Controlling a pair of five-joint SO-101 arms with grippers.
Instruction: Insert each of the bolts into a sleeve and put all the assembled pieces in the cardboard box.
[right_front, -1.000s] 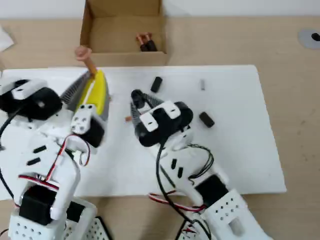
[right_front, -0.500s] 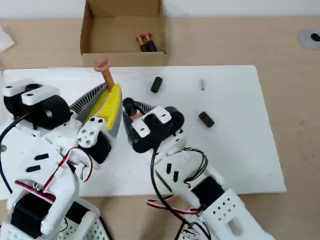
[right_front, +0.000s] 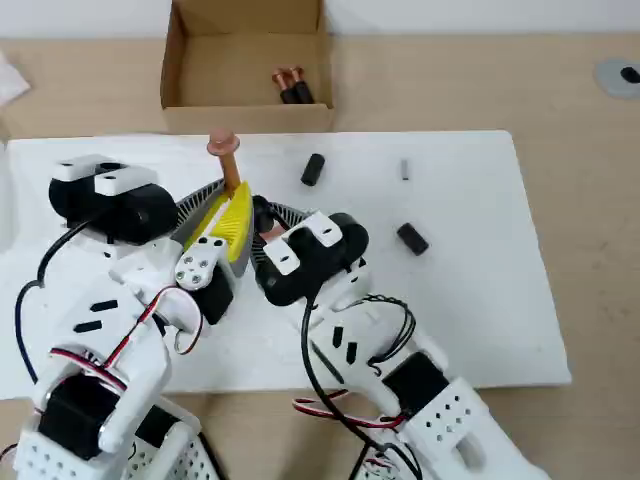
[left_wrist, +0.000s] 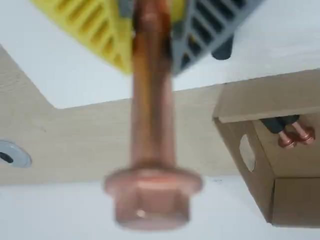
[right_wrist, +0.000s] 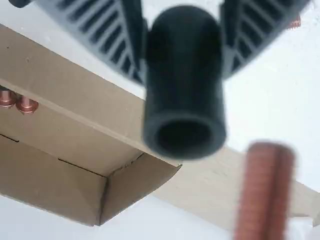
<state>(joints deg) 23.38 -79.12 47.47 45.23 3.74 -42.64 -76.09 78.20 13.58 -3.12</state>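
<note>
Sheeting (right_front: 480, 300), white, covers the middle of the wooden table; the cardboard box (right_front: 230, 65) stands open at its far edge, with two assembled pieces (right_front: 290, 86) lying against one inner wall; the left gripper (right_front: 231, 192) has its yellow and grey jaws clamped low on the shank of a copper bolt (right_front: 226, 158), head towards the box; just beside it the right gripper (right_front: 270, 218) is closed around a black sleeve (right_front: 261, 211), its open bore also facing the box; two loose sleeves (right_front: 313, 168) lie on the sheeting, well apart; I judge this the mating step for a third piece; bolt and sleeve sit side by side rather than in line, so next one arm probably has to turn until shank and bore share an axis, then push home
</note>
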